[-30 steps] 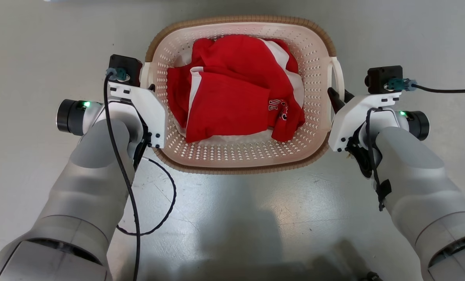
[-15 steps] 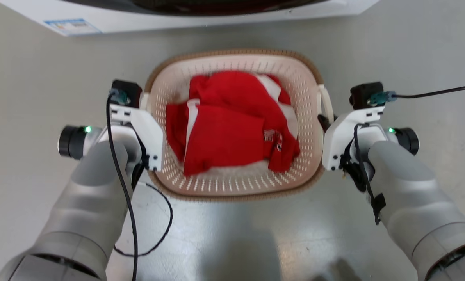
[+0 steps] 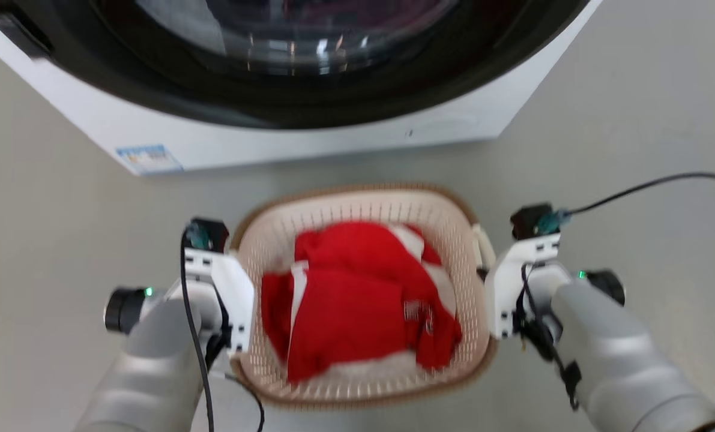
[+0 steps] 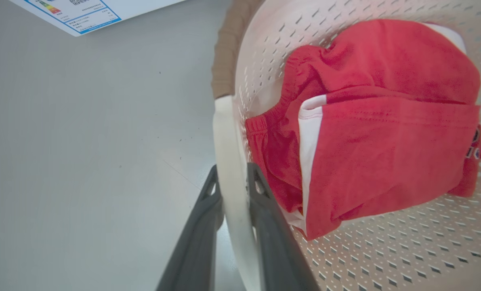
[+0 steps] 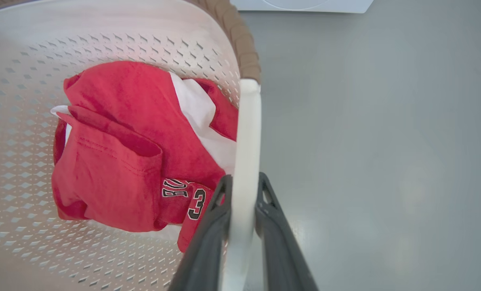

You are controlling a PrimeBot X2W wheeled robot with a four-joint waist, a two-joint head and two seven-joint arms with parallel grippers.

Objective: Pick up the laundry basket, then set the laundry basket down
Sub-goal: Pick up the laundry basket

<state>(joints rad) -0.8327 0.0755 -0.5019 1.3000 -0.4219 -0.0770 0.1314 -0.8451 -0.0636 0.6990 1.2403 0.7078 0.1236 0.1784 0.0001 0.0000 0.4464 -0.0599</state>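
Holding the laundry basket [image 3: 357, 215] lifted, our left gripper [image 4: 233, 171] and right gripper [image 5: 244, 180] pinch its handles [image 4: 225, 129]. Next we should lower it level.

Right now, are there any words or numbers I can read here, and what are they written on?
"3": a black number with a white edge, on the red and white cloth garment in the cream perforated plastic laundry basket.
Black letters beside the number: folded and upside down, not readable.
Blue-edged paper label on the white washing machine: print too small to read.
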